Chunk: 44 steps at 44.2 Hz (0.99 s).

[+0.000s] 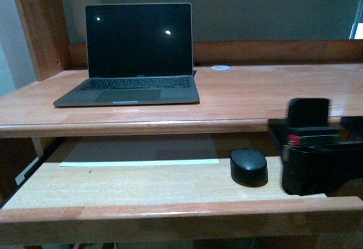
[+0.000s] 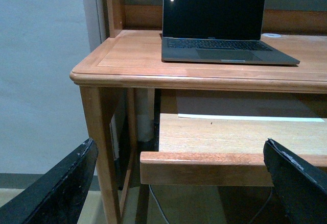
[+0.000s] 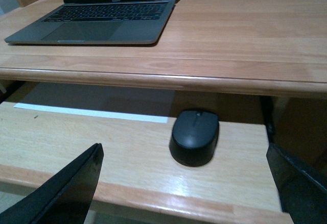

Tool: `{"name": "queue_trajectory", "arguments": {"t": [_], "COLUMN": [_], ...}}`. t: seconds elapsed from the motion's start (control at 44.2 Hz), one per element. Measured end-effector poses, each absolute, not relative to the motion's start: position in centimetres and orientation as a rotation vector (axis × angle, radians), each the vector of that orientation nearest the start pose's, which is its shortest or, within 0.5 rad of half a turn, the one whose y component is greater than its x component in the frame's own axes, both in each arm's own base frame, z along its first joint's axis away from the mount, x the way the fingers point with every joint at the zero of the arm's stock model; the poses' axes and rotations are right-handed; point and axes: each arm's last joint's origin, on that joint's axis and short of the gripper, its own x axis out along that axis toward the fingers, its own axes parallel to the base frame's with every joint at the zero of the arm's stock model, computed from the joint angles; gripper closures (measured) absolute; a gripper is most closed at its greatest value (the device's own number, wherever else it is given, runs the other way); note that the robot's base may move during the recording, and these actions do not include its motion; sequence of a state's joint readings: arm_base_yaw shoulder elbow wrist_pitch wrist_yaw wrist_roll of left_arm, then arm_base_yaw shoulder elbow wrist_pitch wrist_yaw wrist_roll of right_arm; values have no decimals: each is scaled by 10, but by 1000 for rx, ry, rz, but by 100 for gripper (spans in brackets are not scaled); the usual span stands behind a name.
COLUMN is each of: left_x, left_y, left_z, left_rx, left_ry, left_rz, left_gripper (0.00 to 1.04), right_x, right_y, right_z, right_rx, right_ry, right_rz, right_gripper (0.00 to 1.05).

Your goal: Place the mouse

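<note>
Much of the right gripper is lost in the front view – a dark, blurred mass cut off by the frame's edge, with thin red and green bands across it. Whether it touches anything cannot be told from there. Its own wrist camera settles the state: two black fingers stand spread wide at the lower corners, holding nothing. The left gripper is likewise spread and empty beside the desk's front corner, and is out of the front view altogether.

The mouse lies on the pull-out shelf under the desk top, toward the shelf's right end and just left of the right gripper. It is small, matte black, oval and domed, with no cord in sight; its scroll wheel is only a faint mark near the far end.

A white strip runs along the shelf's shaded back, left of the mouse. The open grey laptop sits on the desk top – screen dark. A small white disc to its right is too small to identify.
</note>
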<state>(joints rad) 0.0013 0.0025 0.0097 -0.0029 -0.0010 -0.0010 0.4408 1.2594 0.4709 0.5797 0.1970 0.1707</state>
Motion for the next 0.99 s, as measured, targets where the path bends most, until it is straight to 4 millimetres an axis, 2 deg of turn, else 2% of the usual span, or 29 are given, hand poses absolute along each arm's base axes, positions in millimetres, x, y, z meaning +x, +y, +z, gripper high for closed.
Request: {"name": "queue_trajectory", "arguments": {"t": [0.136, 0.249, 0.362, 0.452, 0.61, 0.995], "left_x": [97, 97, 97, 97, 97, 97], "left_y": [0, 0, 0, 0, 0, 0], "left_z": [166, 166, 166, 166, 166, 166], "left_rx": [-1, -1, -1, -1, -1, -1], "left_ry": [-4, -4, -4, -4, -4, -4], "left_rz": [3, 3, 3, 3, 3, 3], "left_gripper": [7, 7, 7, 7, 7, 7], "right_x": [269, 307, 338, 355, 370, 386], "right_y": [126, 139, 141, 139, 138, 137], "right_z": [201, 184, 163, 150, 138, 115], "right_rx": [131, 142, 157, 162, 157, 125], "right_ry": [286, 368, 441, 480, 511, 568], "right_rz": [225, 173, 130, 101, 77, 33], "right_gripper": [7, 7, 7, 7, 7, 7]}}
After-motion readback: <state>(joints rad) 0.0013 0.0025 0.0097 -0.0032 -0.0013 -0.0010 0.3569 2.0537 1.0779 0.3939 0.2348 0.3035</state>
